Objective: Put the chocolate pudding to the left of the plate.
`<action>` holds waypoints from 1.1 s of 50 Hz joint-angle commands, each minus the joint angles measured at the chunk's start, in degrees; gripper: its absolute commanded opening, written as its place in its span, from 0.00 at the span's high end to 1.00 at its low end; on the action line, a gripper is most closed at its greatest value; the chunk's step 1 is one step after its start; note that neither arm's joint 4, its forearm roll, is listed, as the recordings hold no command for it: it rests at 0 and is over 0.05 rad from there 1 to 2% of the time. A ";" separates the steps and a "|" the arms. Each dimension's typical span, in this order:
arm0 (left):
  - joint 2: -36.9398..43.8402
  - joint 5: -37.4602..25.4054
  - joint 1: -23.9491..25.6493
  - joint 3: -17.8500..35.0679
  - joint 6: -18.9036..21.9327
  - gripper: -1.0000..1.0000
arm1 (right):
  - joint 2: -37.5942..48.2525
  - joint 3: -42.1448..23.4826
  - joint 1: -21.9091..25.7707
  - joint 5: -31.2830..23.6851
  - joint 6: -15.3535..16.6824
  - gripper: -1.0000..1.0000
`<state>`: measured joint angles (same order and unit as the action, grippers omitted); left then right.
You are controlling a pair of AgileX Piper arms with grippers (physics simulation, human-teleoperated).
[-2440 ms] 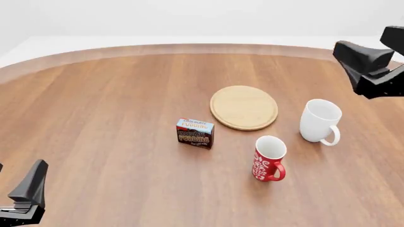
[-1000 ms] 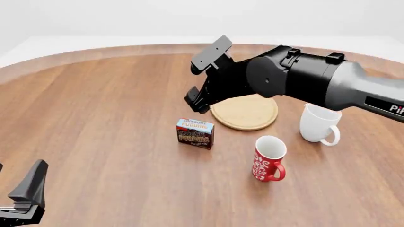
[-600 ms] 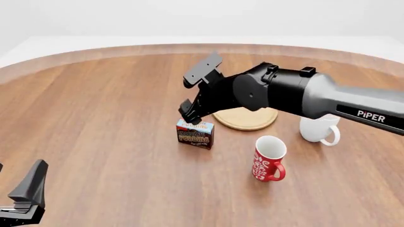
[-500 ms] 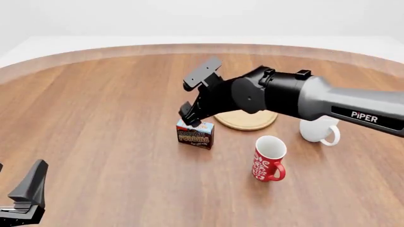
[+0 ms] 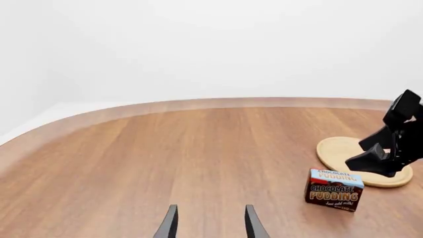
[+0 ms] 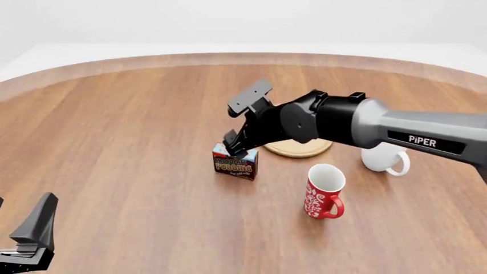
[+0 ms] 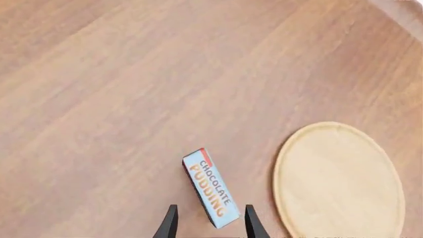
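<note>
The chocolate pudding [image 6: 234,165] stands upright on the table, just left of and nearer than the plate [image 6: 301,151], which my right arm mostly hides. My right gripper [image 6: 235,148] is open and hovers right over the carton's top. In the right wrist view its fingers [image 7: 170,222] stand either side of the carton's blue top [image 7: 211,188], apart from it, with the plate [image 7: 337,178] beside it. My left gripper [image 6: 31,240] is open and empty at the near left edge. The left wrist view shows the carton [image 5: 334,190], the plate [image 5: 337,151] and the right gripper [image 5: 387,151].
A red patterned mug [image 6: 323,191] stands in front of the plate, right of the carton. A white mug [image 6: 384,160] stands right of the plate, partly behind my right arm. Bare wooden table [image 6: 114,131] stretches left of the carton.
My right arm has swung in from the far right and come down over the pudding carton, fingers lowering to its top. The carton, mugs and left arm have not moved.
</note>
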<state>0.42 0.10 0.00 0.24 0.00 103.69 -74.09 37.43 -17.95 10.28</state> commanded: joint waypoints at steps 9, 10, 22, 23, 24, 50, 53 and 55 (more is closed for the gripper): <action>0.00 0.00 0.00 0.00 0.00 0.00 | 0.78 1.18 -0.42 1.29 -0.90 0.00; 0.00 0.00 0.00 0.00 0.00 0.00 | 0.94 1.35 -0.51 1.49 -0.92 0.00; 0.00 0.00 0.00 0.00 0.00 0.00 | 2.89 1.06 -0.73 2.61 -1.23 0.00; 0.00 0.00 0.00 0.00 0.00 0.00 | 3.03 1.08 -0.78 2.72 -1.25 0.00; 0.00 0.00 0.00 0.00 0.00 0.00 | 3.16 1.09 -0.86 2.81 -1.24 0.00; 0.00 0.00 0.00 0.00 0.00 0.00 | 4.62 2.81 -1.08 4.83 -3.24 0.00; 0.00 0.00 0.00 0.00 0.00 0.00 | 4.56 2.90 -0.75 4.87 -3.53 0.00; 0.00 0.00 0.00 0.00 0.00 0.00 | 4.62 2.65 -0.86 4.69 -3.46 0.00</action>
<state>0.42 0.10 0.00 0.24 0.00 107.93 -71.46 36.51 -13.48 7.28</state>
